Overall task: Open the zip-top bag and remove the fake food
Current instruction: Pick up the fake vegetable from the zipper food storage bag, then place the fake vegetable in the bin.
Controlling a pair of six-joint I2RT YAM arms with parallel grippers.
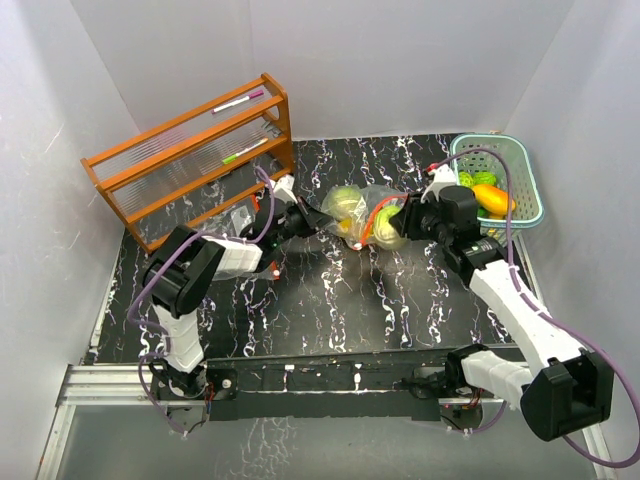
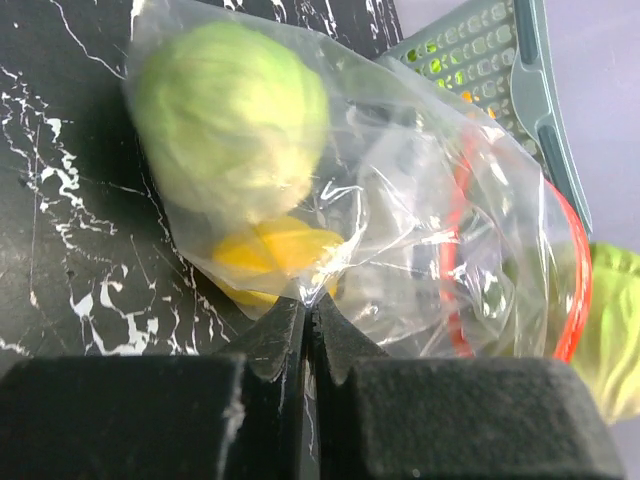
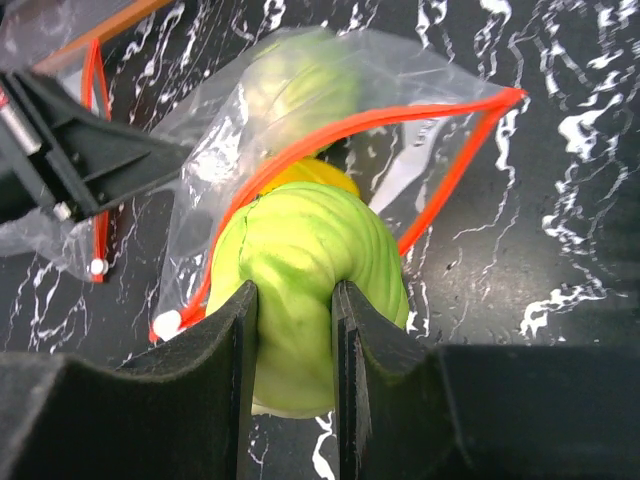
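**Two claws working one bag of toy food**

The left gripper [image 2: 305, 310] is pressing its jaws together on a fold of the zip-top bag [image 2: 420, 200], pinching the clear film right at its tips. Just beyond those tips, inside the bag, a pale-green cabbage ball [image 2: 230, 120] is sitting above a yellow piece [image 2: 270, 255].

Facing it from the other side, the right gripper [image 3: 293, 300] is clamping a green ridged piece [image 3: 300, 250] between its fingers, at the bag's orange-rimmed mouth. The bag is hanging stretched between the two claws over the black marbled table [image 1: 350, 300].

Behind the right claw, a teal basket [image 1: 534, 185] is holding green and orange pieces. Out past the left claw, a wooden rack [image 1: 190, 165] is standing against the wall.
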